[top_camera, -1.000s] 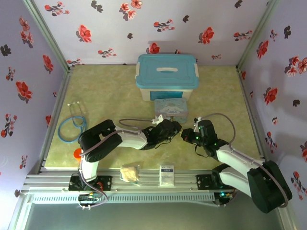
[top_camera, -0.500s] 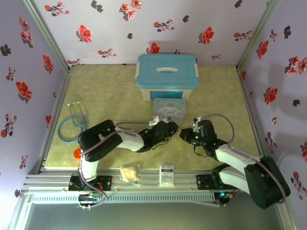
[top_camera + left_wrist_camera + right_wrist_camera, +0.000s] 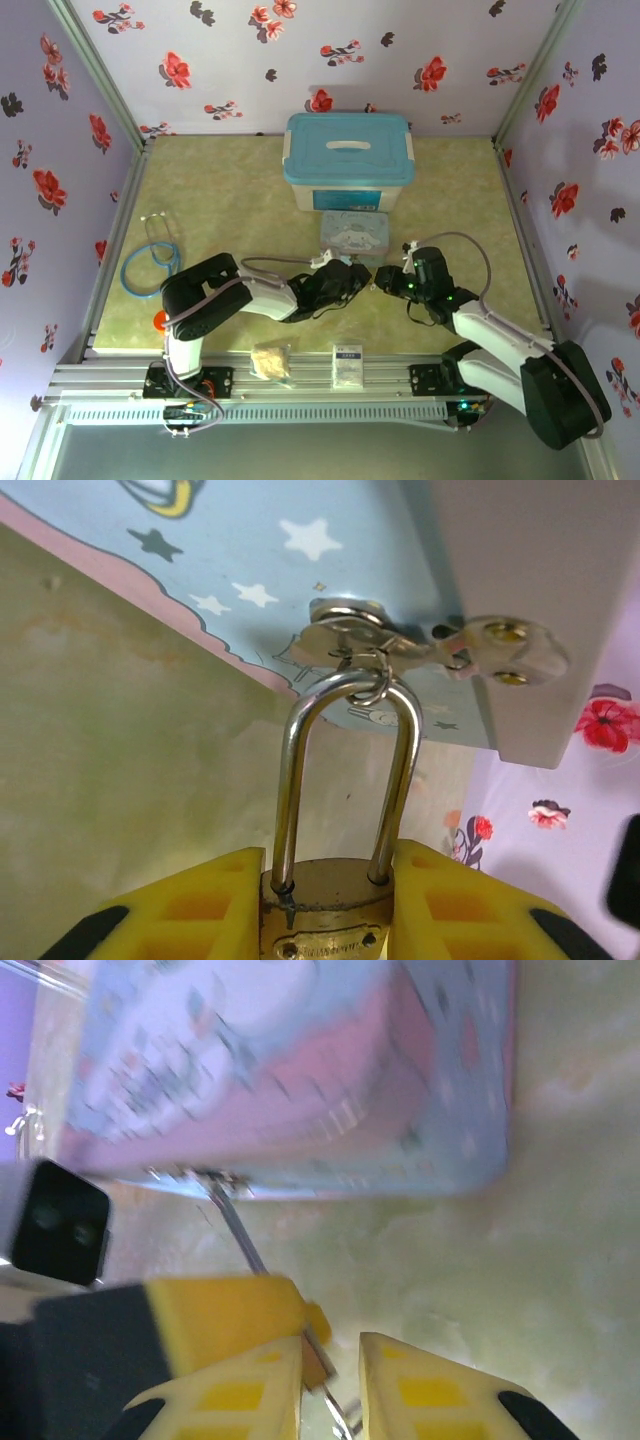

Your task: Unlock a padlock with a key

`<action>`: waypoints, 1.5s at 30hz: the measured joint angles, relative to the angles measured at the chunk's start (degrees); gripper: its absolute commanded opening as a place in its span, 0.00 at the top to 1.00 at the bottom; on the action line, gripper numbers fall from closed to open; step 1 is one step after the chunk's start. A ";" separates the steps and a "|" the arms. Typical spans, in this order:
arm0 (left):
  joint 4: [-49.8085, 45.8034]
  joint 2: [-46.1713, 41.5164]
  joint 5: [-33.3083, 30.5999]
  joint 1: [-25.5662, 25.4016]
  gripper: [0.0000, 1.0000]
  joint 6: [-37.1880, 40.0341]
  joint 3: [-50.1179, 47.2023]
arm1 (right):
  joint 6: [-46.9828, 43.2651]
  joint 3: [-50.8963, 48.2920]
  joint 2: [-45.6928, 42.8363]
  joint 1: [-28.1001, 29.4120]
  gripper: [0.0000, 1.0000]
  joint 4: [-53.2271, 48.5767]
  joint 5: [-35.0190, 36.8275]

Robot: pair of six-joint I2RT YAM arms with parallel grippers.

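Two grippers meet at the hasp (image 3: pixel 350 640) of the tin (image 3: pixel 250 570). Left gripper (image 3: pixel 330 855) clamps the padlock (image 3: pixel 322 915) body, steadying it for keying, shackle through that hasp. Right gripper (image 3: pixel 330 1380) stands slightly parted alongside; any pinch on the key cannot be told.

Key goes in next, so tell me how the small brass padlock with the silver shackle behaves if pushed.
The small brass padlock looks solid metal, so probably rigid and heavy for its size. Its silver shackle threads a ring on the blue tin's hasp, so it would likely swing if released. Clamped between yellow fingers, it should resist a light push.
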 measured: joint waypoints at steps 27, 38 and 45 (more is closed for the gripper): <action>-9.97 -10.97 4.68 3.87 1.00 4.94 -4.50 | -2.82 -2.51 -1.49 20.57 0.62 4.48 19.80; -8.90 -10.95 5.16 4.09 1.00 4.66 -6.69 | 2.82 -3.50 4.55 15.80 0.69 14.91 9.20; -7.63 -10.95 5.18 4.26 1.00 4.00 -7.89 | 4.07 -3.65 6.36 15.72 0.74 17.27 6.95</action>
